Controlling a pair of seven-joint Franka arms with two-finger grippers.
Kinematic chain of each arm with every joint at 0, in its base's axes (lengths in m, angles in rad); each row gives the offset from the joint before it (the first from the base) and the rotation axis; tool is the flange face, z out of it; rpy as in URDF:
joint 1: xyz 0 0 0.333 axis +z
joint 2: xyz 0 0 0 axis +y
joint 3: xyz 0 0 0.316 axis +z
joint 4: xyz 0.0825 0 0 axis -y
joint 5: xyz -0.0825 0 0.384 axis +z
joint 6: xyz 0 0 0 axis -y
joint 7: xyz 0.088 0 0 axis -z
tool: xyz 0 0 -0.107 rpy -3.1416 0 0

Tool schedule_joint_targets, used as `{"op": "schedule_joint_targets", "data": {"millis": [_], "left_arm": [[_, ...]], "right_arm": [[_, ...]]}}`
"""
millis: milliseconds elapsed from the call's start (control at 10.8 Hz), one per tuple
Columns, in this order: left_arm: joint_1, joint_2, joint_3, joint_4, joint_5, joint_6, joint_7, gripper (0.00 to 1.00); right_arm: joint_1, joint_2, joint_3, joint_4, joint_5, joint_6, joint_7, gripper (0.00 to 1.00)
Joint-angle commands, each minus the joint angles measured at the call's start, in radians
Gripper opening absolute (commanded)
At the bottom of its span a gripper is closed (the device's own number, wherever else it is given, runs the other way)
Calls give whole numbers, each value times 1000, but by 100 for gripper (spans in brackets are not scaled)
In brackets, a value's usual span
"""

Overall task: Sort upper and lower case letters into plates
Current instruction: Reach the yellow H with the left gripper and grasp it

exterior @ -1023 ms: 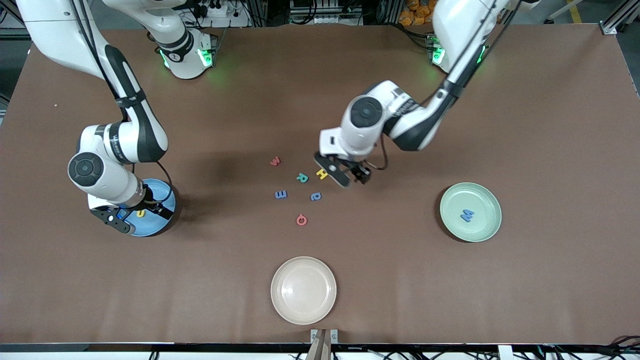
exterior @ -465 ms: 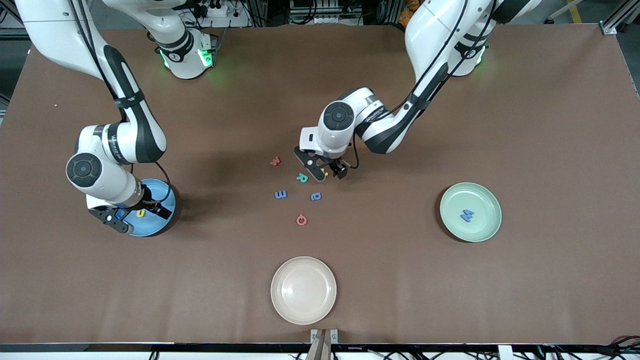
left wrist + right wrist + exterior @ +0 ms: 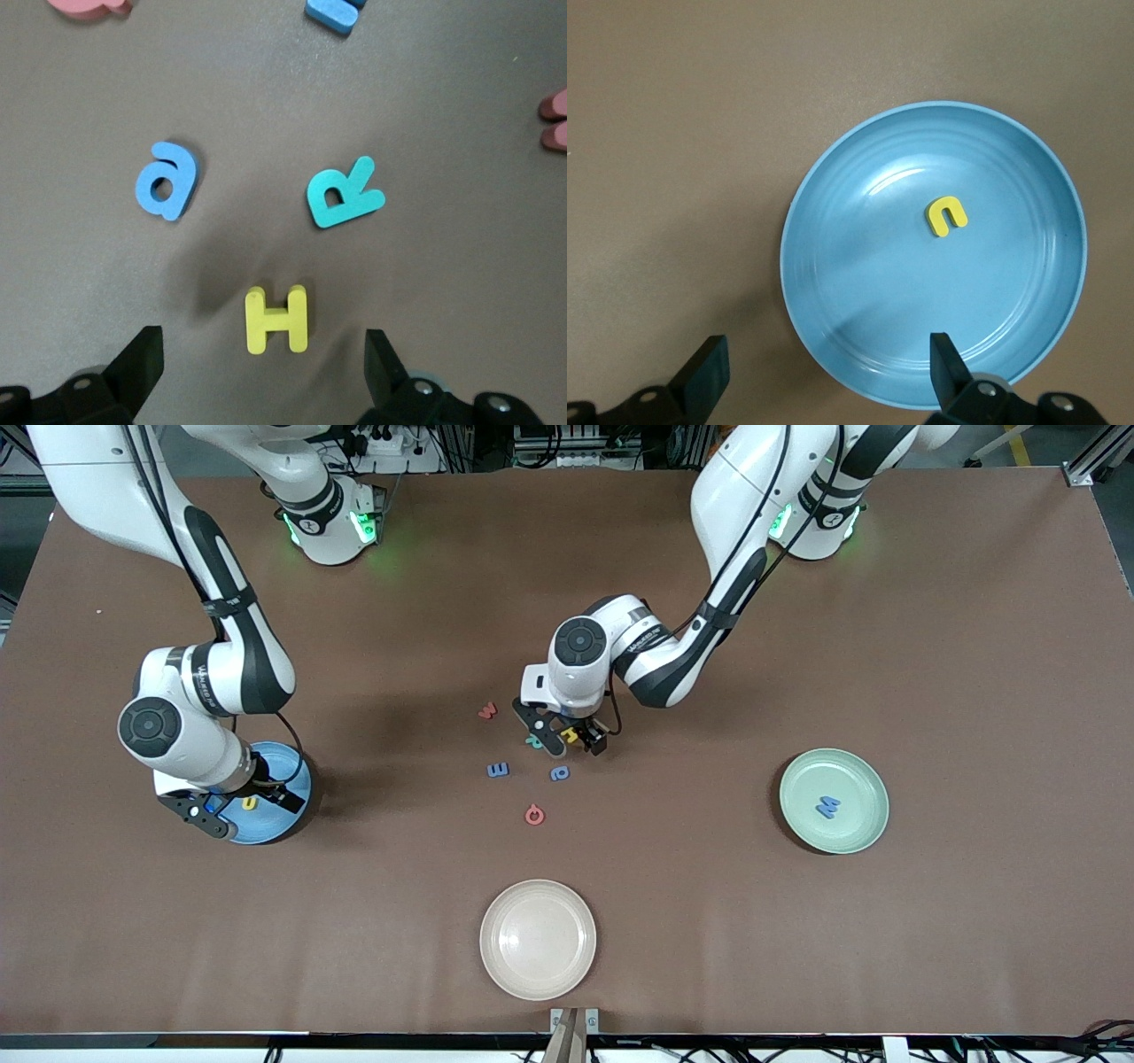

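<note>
The left gripper [image 3: 570,740] has been sliding across the letter cluster and is now sitting low over the yellow H [image 3: 276,319], jaws released, one on each side of it. Nearest the camera, the cream plate [image 3: 538,940] is lying bare. Farther up, the green plate [image 3: 834,801] is holding a blue M [image 3: 827,807]; the right gripper [image 3: 237,813] is hovering, jaws released, over the blue plate [image 3: 859,292] with its yellow u [image 3: 946,216]. Beside the H on the worktop [image 3: 886,646] are lying the blue a [image 3: 166,181] and teal R [image 3: 343,192].
</note>
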State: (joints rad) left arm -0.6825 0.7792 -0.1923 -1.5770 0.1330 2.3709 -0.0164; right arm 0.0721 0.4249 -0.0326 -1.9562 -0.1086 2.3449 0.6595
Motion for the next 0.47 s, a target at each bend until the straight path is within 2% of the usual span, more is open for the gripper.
{"op": "schedule_joint_targets", "data": {"millis": [0,372], "left_arm": [[-17,31,19,60,-24,-4,26,100],[-20,60,21,77,-21,-4,32,100]], "right_arm": [[-5,-1,5,2,-19,-6,11,100],[3,-1,5,2,-19,-6,20,100]]}}
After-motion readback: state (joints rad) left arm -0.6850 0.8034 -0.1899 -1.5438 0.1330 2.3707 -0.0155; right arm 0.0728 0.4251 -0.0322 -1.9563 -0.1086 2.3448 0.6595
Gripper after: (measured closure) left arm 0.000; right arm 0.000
